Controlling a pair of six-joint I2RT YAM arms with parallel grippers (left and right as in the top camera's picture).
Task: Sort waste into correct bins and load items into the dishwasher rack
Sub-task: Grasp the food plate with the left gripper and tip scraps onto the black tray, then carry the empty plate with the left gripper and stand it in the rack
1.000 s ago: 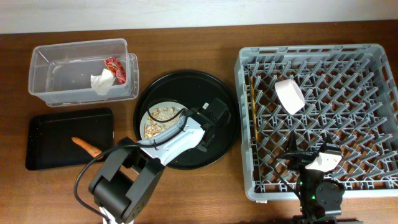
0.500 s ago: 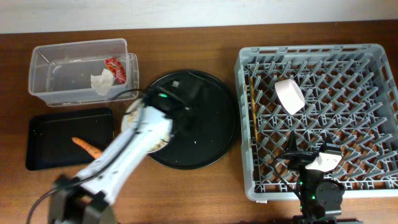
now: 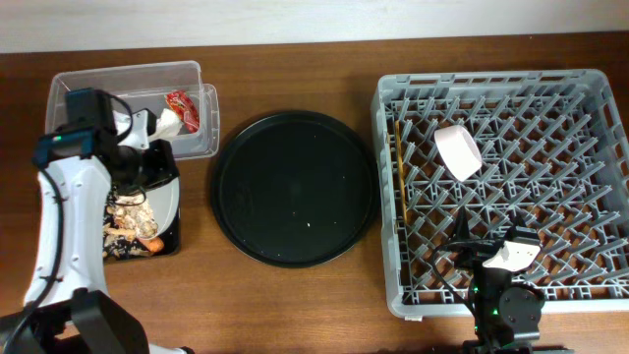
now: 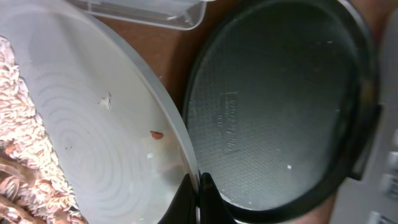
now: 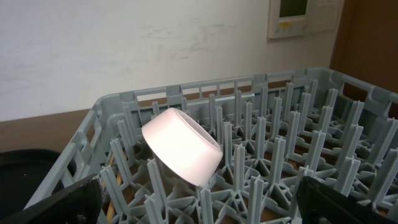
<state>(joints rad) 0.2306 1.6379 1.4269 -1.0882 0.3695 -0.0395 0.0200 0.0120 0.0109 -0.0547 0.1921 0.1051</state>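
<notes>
My left gripper [image 3: 155, 167] is shut on the rim of the pale round plate [image 3: 167, 202] and holds it tilted over the shallow black tray [image 3: 118, 252]. Beige food scraps [image 3: 126, 211] lie at the plate's low edge and on that tray, by the orange carrot [image 3: 148, 243]. In the left wrist view the jaws [image 4: 198, 198] pinch the plate [image 4: 93, 118], with scraps [image 4: 25, 130] at its left. The clear tub [image 3: 98, 113] holds the napkin [image 3: 162, 123] and the red wrapper [image 3: 182, 106]. The grey rack [image 3: 511, 98] holds the white bowl [image 3: 458, 149] and the chopsticks [image 3: 400, 167]. My right gripper [image 3: 503, 258] is open and empty over the rack's front. The blue cup is out of view.
The large round black tray [image 3: 295, 187] lies bare between the bins and the rack; it also shows in the left wrist view [image 4: 280, 106]. In the right wrist view the bowl [image 5: 183, 146] leans on the rack's pegs [image 5: 280, 155], beyond the open jaws [image 5: 199, 205].
My left arm has swung left, carrying the plate off the round black tray to over the shallow black tray. Scraps now lie on that tray. The right arm has not moved.
</notes>
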